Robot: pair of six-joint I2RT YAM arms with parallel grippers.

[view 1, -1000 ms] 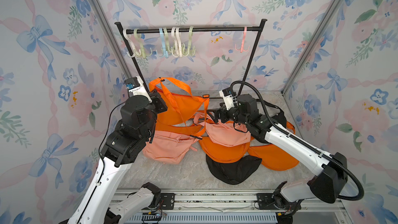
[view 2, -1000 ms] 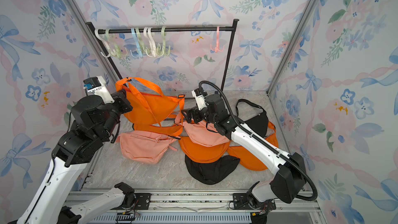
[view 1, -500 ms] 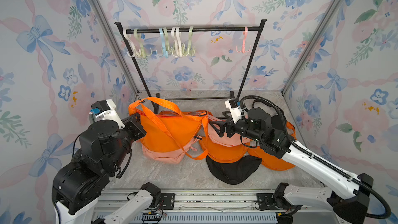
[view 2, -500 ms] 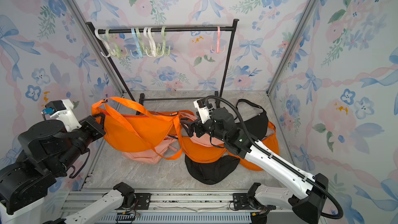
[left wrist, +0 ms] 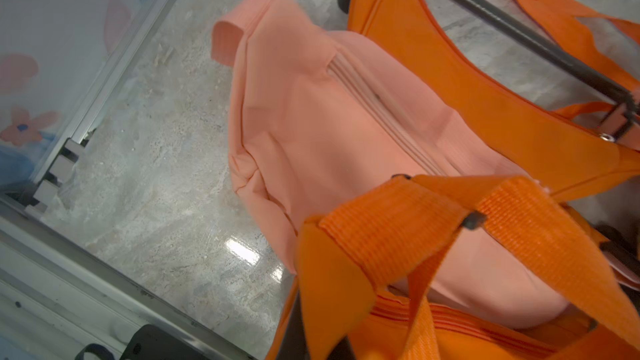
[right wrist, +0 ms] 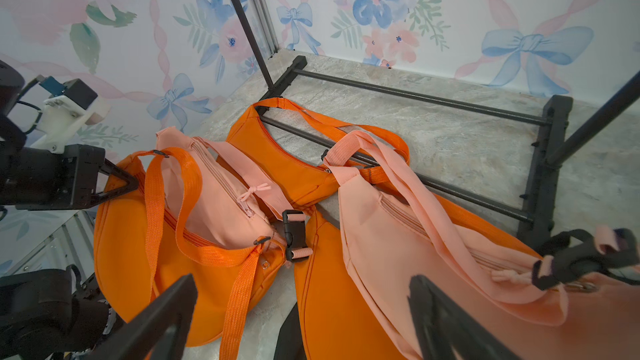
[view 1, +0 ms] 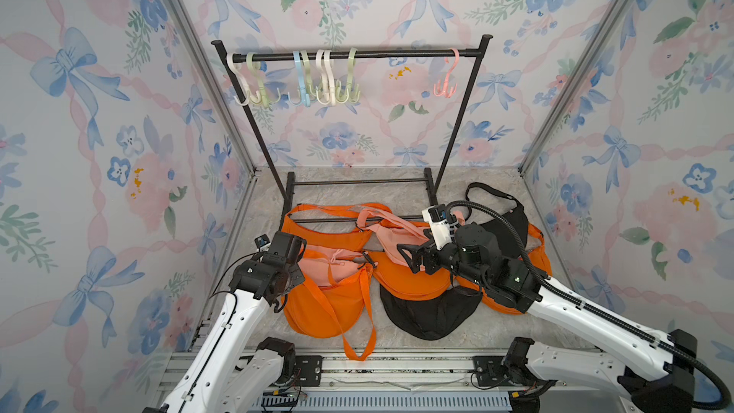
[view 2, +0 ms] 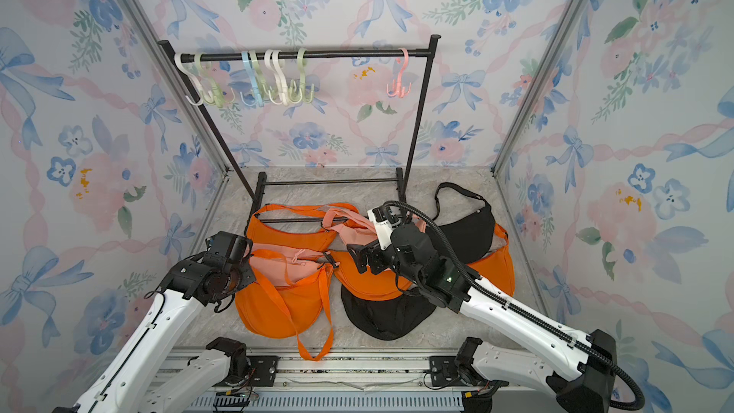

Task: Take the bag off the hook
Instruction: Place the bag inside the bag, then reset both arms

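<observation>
The rack (view 1: 349,54) stands at the back of the marble floor (view 1: 357,188), and every bag in sight lies on the floor in front of it, none hanging from it. That is a whole heap of orange, pink and black bags (view 1: 429,311) spread across the rack's front rail.

The orange bag (view 1: 317,307) that matters sits in front of the rack, toward the left arm's end, slumped flat with a pink bag (view 1: 337,268) tucked against it on the rack side. The right gripper (right wrist: 301,306) hangs over the middle of the heap, jaws spread wide and holding nothing.

The left gripper (right wrist: 133,181) is low at the orange bag's edge, jaws pressed together. In the left wrist view the strap (left wrist: 391,233) folds right across its front, so it looks to be pinching that webbing.

Up on the rack, the hooks (view 1: 325,85) all hang bare.

By my reading the bag is off and down, and this is the let-go step. The next move calls for the left jaws to part, then a straight lift away from the rack so the loose strap loop doesn't catch on a finger.
</observation>
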